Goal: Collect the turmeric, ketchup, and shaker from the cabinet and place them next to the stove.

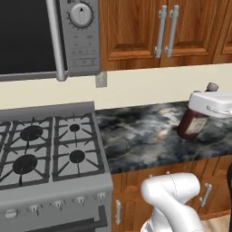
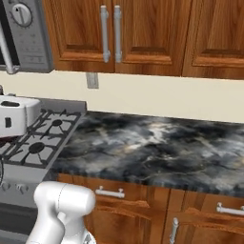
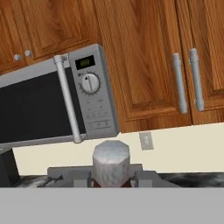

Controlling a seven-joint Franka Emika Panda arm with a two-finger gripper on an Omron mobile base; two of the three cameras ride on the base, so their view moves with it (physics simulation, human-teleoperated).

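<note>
The arm rises from below the counter edge, its white hand held level in front of the dark marble counter (image 1: 136,136) and the stove (image 1: 45,149). The gripper (image 3: 111,181) is clamped on the ketchup (image 1: 194,122); the bottle leans, its base in the air, its dark cap (image 1: 211,86) rising behind the hand. In the hand view a grey cap sits between the fingers. A microwave (image 1: 79,36) hangs above the stove, beside closed wooden cabinets (image 1: 149,31); an outlet (image 1: 101,79) marks the cream wall.
</note>
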